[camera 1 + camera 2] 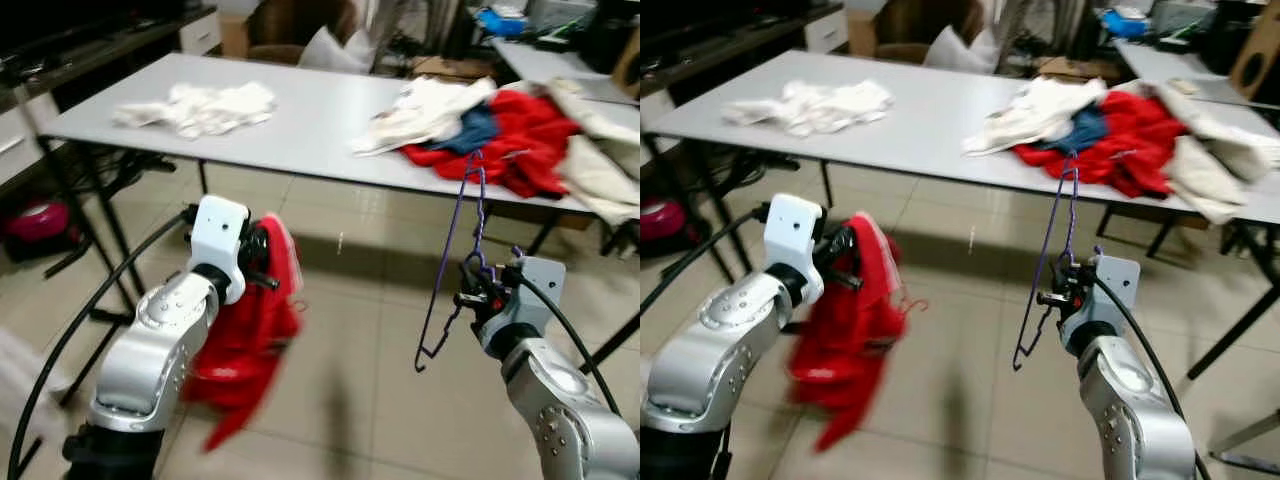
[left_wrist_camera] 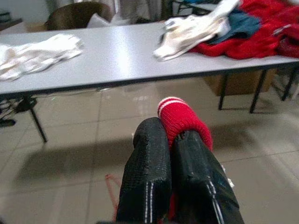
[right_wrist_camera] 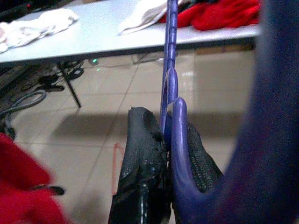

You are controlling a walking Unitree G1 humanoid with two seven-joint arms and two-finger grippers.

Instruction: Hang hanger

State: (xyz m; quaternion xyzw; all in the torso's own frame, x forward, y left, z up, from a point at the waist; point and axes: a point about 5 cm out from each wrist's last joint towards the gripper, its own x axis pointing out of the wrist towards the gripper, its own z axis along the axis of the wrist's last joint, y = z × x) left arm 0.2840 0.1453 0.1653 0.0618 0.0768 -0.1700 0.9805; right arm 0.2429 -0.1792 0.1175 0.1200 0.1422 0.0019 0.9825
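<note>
On the left, the left gripper is closed tight on a red garment, which hangs limp off it above the tiled floor; a ribbed cuff pokes out between the black fingers. Behind it, a pile of white cloth lies on the left part of the grey table. Further along the table sits a heap of red, white and blue clothes.

On the right, the right gripper is clamped on a purple wire hanger, held up in the air in front of the table edge, with its frame dangling below and one end rising toward the heap.

To my eye, this is the carrying stage: garment in one gripper, hanger in the other, neither joined nor hung. I see no rail here, so the next move probably calls for finding one, or first threading the hanger into the garment while keeping both grips firm.
</note>
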